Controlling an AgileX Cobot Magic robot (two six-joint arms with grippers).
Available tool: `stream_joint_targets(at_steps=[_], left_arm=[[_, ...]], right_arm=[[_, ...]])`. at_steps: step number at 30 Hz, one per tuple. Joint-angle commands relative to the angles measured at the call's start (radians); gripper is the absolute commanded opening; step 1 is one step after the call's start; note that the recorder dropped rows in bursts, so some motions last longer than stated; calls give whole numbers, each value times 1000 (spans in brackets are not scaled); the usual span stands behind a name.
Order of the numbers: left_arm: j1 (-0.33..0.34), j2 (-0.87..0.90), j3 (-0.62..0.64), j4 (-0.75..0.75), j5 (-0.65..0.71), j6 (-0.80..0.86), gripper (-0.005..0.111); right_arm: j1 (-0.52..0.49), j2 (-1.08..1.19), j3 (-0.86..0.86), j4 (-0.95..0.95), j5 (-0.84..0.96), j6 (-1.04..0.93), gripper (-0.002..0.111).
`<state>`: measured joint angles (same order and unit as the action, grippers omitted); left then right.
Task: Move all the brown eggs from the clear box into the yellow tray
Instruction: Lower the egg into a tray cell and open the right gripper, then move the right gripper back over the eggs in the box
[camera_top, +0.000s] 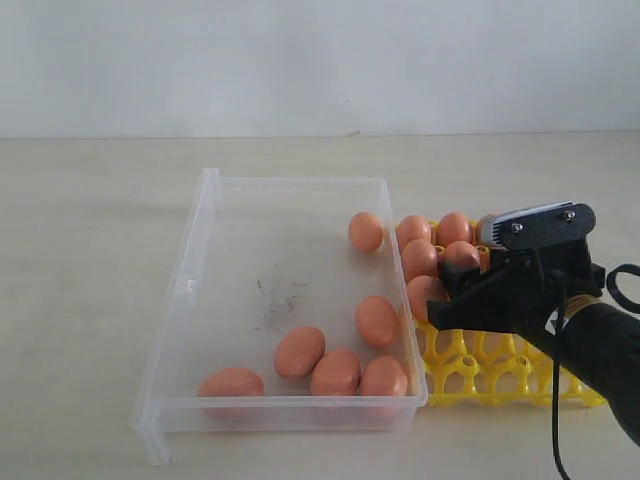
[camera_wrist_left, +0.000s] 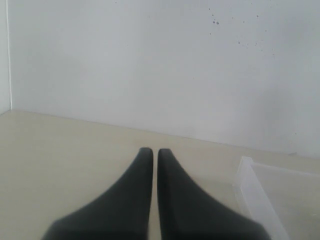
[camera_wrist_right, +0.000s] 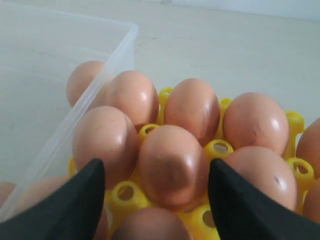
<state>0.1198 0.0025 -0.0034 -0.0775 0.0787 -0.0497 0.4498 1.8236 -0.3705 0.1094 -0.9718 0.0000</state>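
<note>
Now | right fingers (camera_wrist_right: 75, 210) wide astride smooth brown oval egg (camera_wrist_right: 172, 165) in bright yellow plastic tray (camera_wrist_right: 294, 125) | left fingers (camera_wrist_left: 125, 200) closed

Tray (camera_top: 472, 372) right of box (camera_top: 176, 300); eggs (camera_top: 300, 351) in both

The eggs (camera_wrist_right: 172, 165) have smooth orange-brown shells with a soft sheen, faintly mottled. The box (camera_top: 190, 300) is clear, glossy plastic, its floor smudged dark. The tray (camera_top: 480, 375) is bright yellow plastic, shiny on its posts. The counter (camera_top: 90, 250) looks pale and matt. My right pincer (camera_wrist_right: 155, 170) and left pincer (camera_wrist_left: 151, 152) are matt black; whether plastic or rubber I cannot tell.
</note>
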Motion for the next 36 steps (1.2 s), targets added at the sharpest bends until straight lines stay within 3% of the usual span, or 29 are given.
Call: stream_joint_targets(at_steps=[1, 8, 14, 22, 26, 30, 36], left_arm=[[-2, -2, 3, -9, -2, -9, 4], [-2, -2, 3, -9, -2, -9, 4], [-2, -2, 3, -9, -2, -9, 4], [-2, -2, 3, -9, -2, -9, 4], [-2, -2, 3, -9, -2, -9, 4], [-2, -2, 3, -9, -2, -9, 4], [-2, -2, 3, -9, -2, -9, 4]], right_arm=[[-1, -102, -2, -14, 24, 0, 57], [1, -347, -4, -136, 272, 81, 57], [32, -493, -129, -439, 818, 394, 57], [240, -492, -364, -423, 1076, 402, 57], [337, -440, -544, -394, 1345, 388, 48], [374, -343, -701, -285, 1562, 249, 36], [376, -191, -819, -92, 1653, 33, 35]])
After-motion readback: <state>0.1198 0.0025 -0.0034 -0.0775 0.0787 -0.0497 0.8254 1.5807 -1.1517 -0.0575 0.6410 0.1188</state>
